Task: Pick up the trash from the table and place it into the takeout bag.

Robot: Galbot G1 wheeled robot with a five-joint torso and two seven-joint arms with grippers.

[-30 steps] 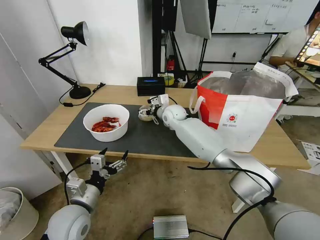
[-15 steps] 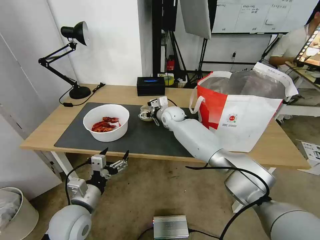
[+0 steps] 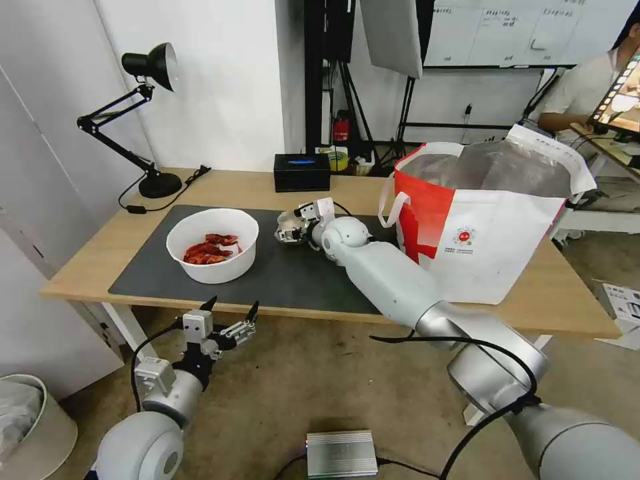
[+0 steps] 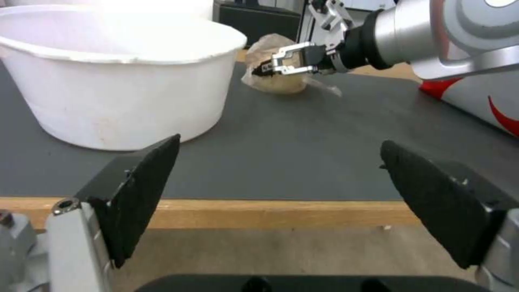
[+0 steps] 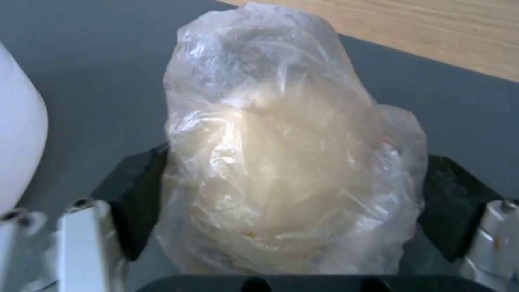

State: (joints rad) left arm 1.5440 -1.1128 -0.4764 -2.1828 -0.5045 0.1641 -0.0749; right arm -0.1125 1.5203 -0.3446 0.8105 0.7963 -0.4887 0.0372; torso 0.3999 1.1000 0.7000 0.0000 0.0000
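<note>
A: Right gripper (image 3: 288, 233)?
B: Over the dark mat (image 3: 280, 277), mid-bench toward the back edge. Jaws sit on both sides of the small clear bag (image 5: 281, 162) of beige stuff, starting to close. Bag rests on the mat.

A: Left gripper (image 3: 230, 319)?
B: Just in front of the front edge of the bench (image 3: 100, 250), jaws released and spread wide, holding nothing.

A: Bowl?
B: White bowl (image 3: 212, 244) with red shells on the mat's left half, near the front edge. Open mat between bowl and clear bag.

A: Takeout bag?
B: Takeout bag (image 3: 480, 220) stands at the right end of the bench, mouth open, just beside the right arm. Black box (image 3: 301, 172) by the back edge.
</note>
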